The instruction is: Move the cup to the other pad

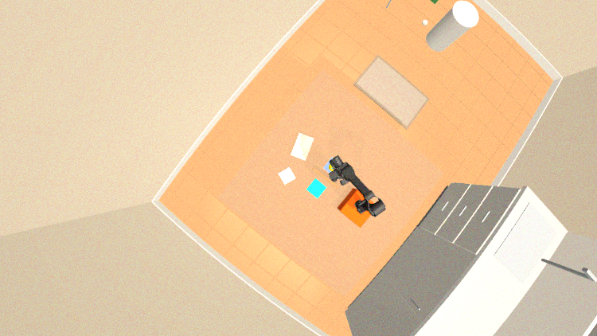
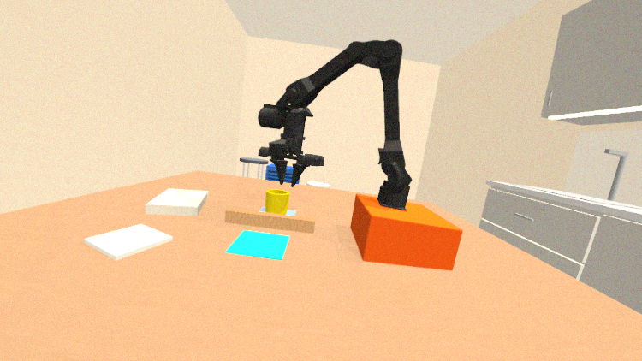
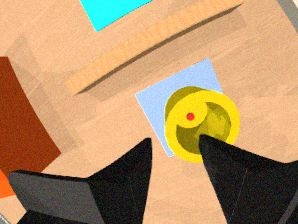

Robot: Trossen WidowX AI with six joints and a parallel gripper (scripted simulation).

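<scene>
The yellow cup stands upright on the light blue pad. In the wrist view a small red spot and rounded yellow shapes show inside it; single marbles are hard to tell. The other pad, cyan, is bare. My gripper points down above the cup, partly open, with nothing between its fingers. In the wrist view the right fingertip overlaps the cup's near rim and the left fingertip is left of the cup.
A low wooden bar lies between the two pads. The arm's base stands on an orange block. A thin white slab and a thicker cream block lie to the left in the exterior view.
</scene>
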